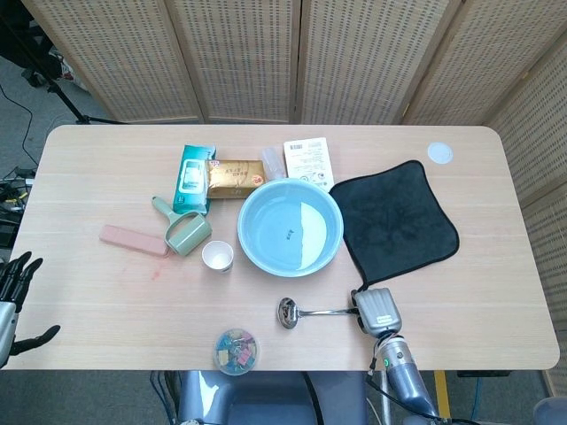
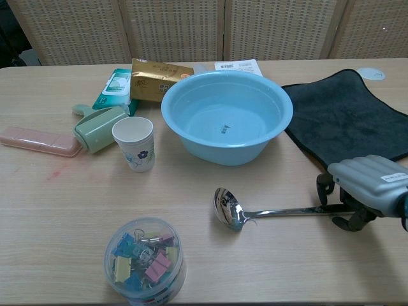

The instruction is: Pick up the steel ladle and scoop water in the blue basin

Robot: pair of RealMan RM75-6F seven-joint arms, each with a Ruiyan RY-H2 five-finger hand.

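Note:
The steel ladle (image 1: 314, 312) (image 2: 274, 212) lies flat on the table in front of the blue basin (image 1: 245, 232) (image 2: 171, 113), bowl to the left, handle pointing right. The basin holds shallow water. My right hand (image 1: 376, 312) (image 2: 368, 186) sits at the handle's right end, fingers curved above the handle tip and thumb below it, with a visible gap around the thin handle. My left hand (image 1: 12, 299) shows only in the head view, off the table's near left corner, fingers spread and holding nothing.
A black cloth (image 1: 396, 217) lies right of the basin. A paper cup (image 2: 134, 143), a green lint roller (image 2: 99, 127) and a pink case (image 2: 38, 141) sit to its left. A tub of binder clips (image 2: 144, 260) stands at the front edge. Packets (image 1: 232, 175) lie behind the basin.

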